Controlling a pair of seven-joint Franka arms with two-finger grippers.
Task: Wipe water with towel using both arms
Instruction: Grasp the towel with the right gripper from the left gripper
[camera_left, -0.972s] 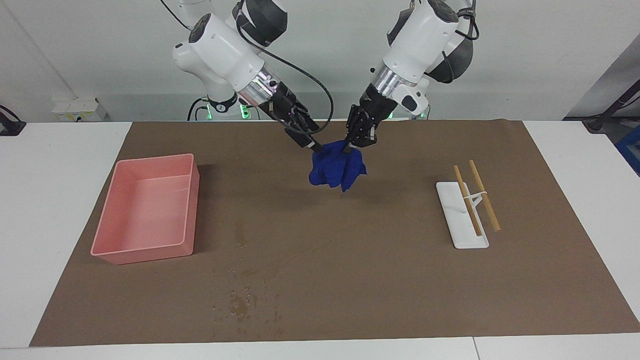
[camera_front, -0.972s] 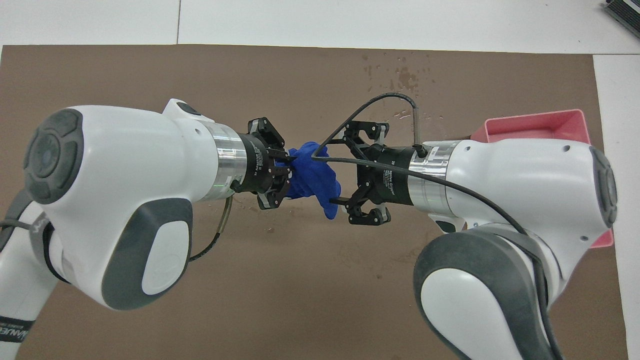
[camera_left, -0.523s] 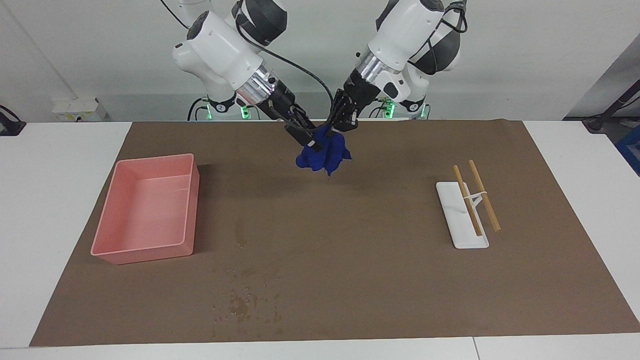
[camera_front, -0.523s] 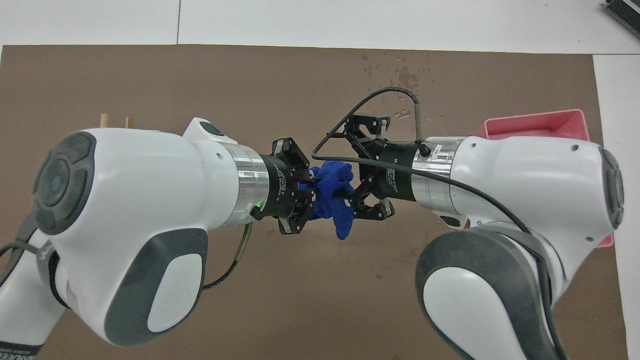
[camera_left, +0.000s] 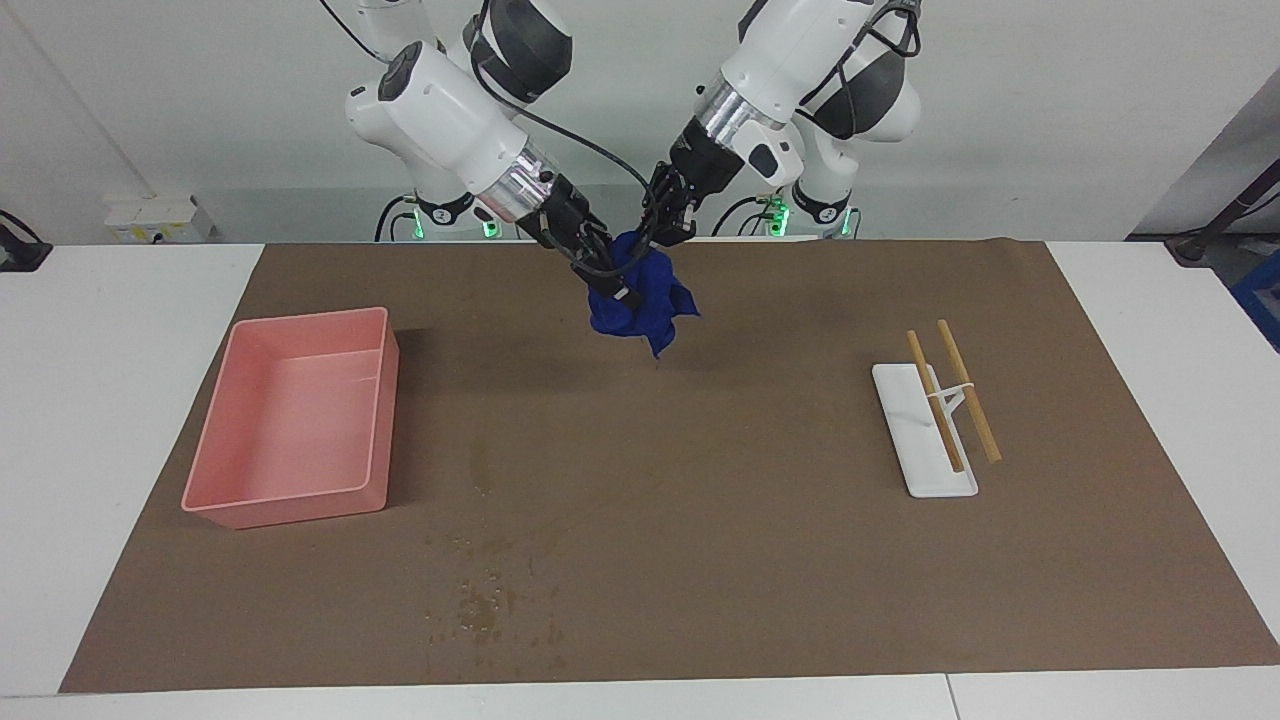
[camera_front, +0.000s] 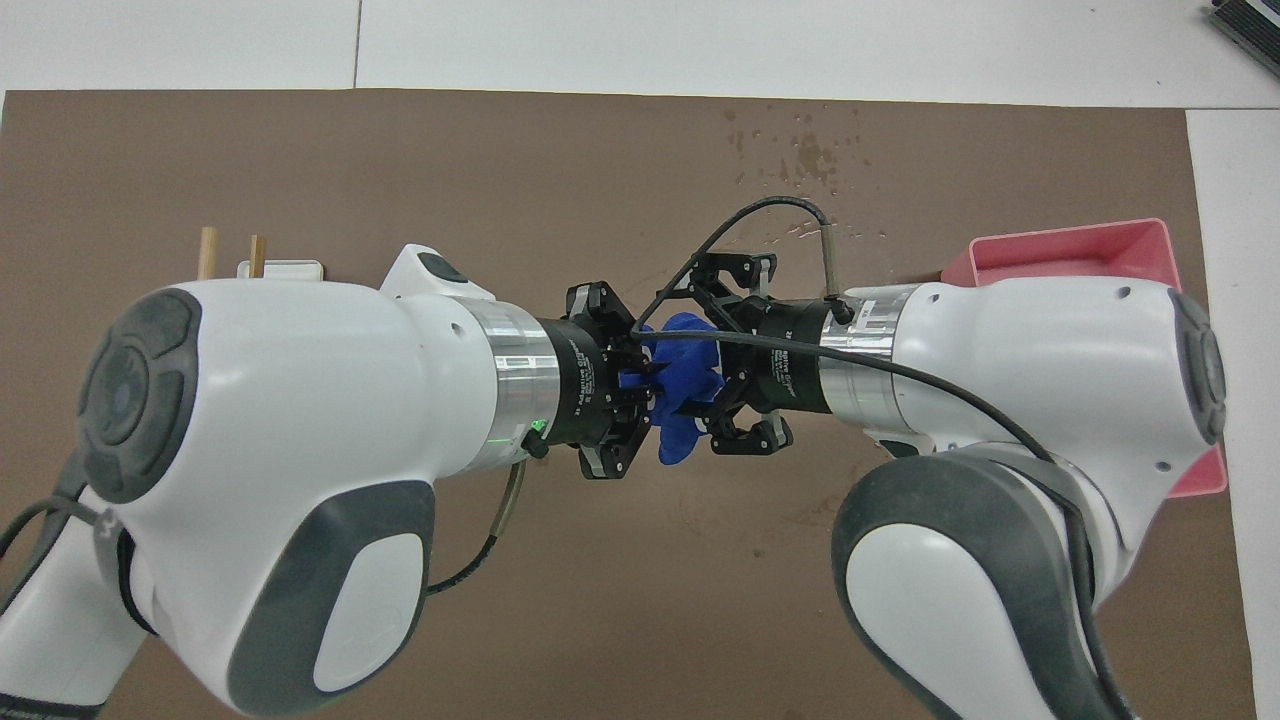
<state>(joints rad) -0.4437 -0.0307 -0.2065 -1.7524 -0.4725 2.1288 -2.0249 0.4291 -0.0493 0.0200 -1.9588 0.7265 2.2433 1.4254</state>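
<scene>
Up over the brown mat (camera_left: 760, 520), the soft, crumpled blue towel (camera_left: 642, 296) hangs bunched, its long axis vertical, a corner pointing down. The left gripper (camera_left: 661, 236) is clamped tight on its top; the right gripper (camera_left: 612, 283) stands spread wide around the cloth. Scattered dark water (camera_left: 488, 600) specks lie on the mat well apart, near the rigid pink bin (camera_left: 290, 420). A white holder (camera_left: 922, 432) bears two wooden sticks (camera_left: 952, 395).
</scene>
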